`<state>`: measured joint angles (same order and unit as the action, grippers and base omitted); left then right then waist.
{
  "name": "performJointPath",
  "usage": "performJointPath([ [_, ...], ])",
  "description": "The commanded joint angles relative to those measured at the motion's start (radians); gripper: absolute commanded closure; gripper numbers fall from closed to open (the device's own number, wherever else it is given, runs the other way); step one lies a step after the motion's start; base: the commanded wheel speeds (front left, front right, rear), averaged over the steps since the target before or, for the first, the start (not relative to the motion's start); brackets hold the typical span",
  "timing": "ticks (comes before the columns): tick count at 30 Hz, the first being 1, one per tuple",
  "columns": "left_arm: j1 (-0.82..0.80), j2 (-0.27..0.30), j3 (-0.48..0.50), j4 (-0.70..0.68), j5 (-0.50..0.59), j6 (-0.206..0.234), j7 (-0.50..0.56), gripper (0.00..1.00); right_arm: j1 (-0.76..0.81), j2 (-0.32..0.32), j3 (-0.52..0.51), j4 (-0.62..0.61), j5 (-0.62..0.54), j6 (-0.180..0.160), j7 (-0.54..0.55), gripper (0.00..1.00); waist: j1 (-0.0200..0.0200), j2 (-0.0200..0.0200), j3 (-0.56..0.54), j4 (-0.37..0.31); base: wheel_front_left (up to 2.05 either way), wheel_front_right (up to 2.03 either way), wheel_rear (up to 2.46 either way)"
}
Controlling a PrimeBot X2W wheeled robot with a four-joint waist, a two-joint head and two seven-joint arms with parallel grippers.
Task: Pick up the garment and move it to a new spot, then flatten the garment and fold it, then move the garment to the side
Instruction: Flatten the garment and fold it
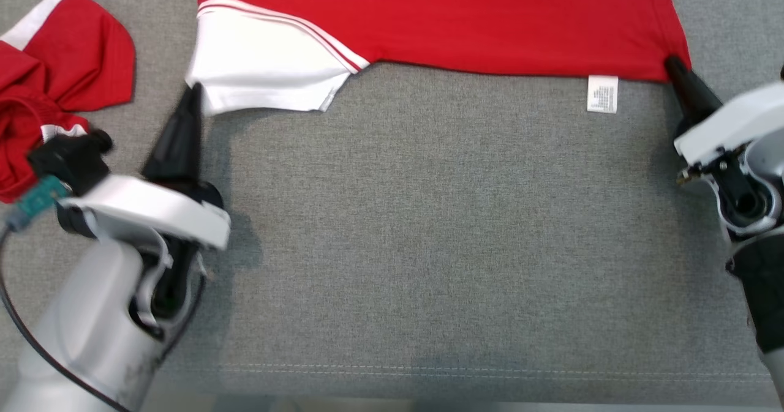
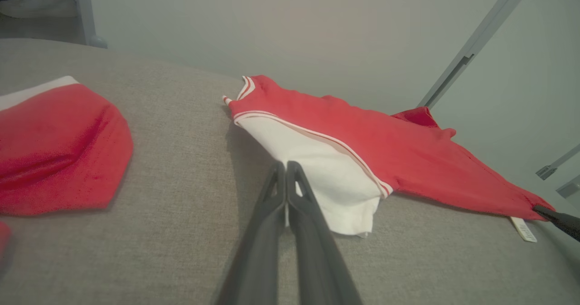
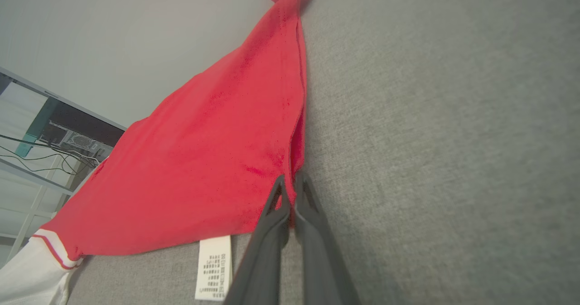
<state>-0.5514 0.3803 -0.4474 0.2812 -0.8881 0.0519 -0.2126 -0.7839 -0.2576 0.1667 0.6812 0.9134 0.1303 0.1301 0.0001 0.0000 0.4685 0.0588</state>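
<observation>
Garment (image 1: 465, 20) spread flat at far side of grey fabric surface (image 1: 429, 247). My right pincer (image 1: 672, 63) pinches hem corner. My left pincer (image 1: 195, 90) pressed together on white sleeve (image 1: 263, 63) edge, seemingly nipping it. Best: pull both evenly, low, cloth taut, avoiding other red clothing (image 1: 73, 51).

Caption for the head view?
Left gripper pinches the white sleeve of the red garment, right gripper its hem corner near the label.

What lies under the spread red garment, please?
Grey upholstery shows beside the garment and runs beneath it. Its white care label pokes out at the side seam. Whatever else the cloth covers is hidden.
</observation>
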Motion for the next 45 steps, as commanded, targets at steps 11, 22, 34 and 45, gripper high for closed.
performJointPath([
  [11, 0.310, 0.131, -0.039, -0.372, 0.071, 0.190, 0.084, 1.00, 0.300, -0.113, 0.070, -0.181, -0.035, 0.000, -0.120, 1.00, -0.0001, 0.0000, -0.081, -0.007, 0.00, 0.00, 0.00],
  [22, 0.475, 0.213, -0.046, -0.606, 0.046, 0.290, 0.188, 1.00, 0.513, -0.104, -0.062, -0.367, -0.153, 0.000, -0.089, 1.00, -0.0001, 0.0000, -0.159, 0.034, 0.00, 0.00, 0.00],
  [34, 0.548, 0.154, -0.113, -0.511, -0.023, 0.287, 0.239, 1.00, 0.687, 0.028, -0.215, -0.440, -0.324, 0.000, 0.015, 1.00, -0.0001, 0.0000, -0.212, 0.041, 0.00, 0.00, 0.00],
  [45, 0.478, 0.113, -0.123, -0.307, -0.084, 0.189, 0.261, 0.00, 0.671, 0.074, -0.249, -0.417, -0.396, 0.000, 0.037, 0.00, -0.0001, 0.0000, -0.235, 0.036, 0.00, 0.00, 0.00],
])
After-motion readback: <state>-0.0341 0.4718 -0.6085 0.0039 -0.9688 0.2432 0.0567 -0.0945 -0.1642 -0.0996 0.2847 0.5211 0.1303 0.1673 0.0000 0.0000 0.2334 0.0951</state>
